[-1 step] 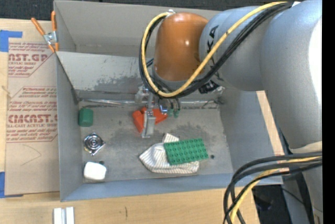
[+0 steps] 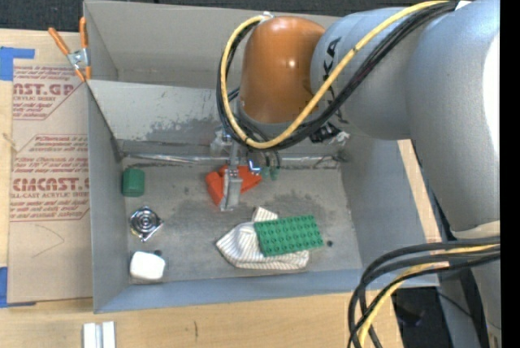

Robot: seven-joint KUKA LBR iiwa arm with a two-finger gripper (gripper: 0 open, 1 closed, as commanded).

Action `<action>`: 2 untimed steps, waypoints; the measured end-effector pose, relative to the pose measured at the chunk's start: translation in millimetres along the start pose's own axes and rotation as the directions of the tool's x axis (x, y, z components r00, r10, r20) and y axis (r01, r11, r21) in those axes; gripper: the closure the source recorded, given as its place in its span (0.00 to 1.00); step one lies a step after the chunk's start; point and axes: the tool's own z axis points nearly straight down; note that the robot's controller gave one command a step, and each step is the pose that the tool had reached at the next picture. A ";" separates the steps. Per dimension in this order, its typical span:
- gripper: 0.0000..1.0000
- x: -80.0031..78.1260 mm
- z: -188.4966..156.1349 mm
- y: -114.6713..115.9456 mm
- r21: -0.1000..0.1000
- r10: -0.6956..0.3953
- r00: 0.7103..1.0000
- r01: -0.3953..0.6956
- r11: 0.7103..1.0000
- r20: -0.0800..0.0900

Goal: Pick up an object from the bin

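My gripper [image 2: 232, 193] hangs below the orange wrist cover near the middle of the bin floor, its metal fingers reaching down onto a small red-orange object [image 2: 217, 185]. That object shows on both sides of the fingers, close against them. Just in front and to the right lies a green studded building plate [image 2: 288, 235], resting on a crumpled white striped cloth [image 2: 244, 246].
Along the left side of the bin lie a small green block [image 2: 133, 180], a shiny metal knob-like piece [image 2: 145, 222] and a white rounded lump [image 2: 147, 266]. The arm and its yellow and black cables cover the bin's right and back parts.
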 end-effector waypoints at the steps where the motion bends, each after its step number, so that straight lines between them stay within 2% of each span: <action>1: 0.00 2.3 27.3 -18.3 -0.004 0.091 0.996 -0.091 0.996 0.007; 2: 0.00 22.4 63.7 -42.8 -0.002 0.313 0.950 -0.313 0.950 0.004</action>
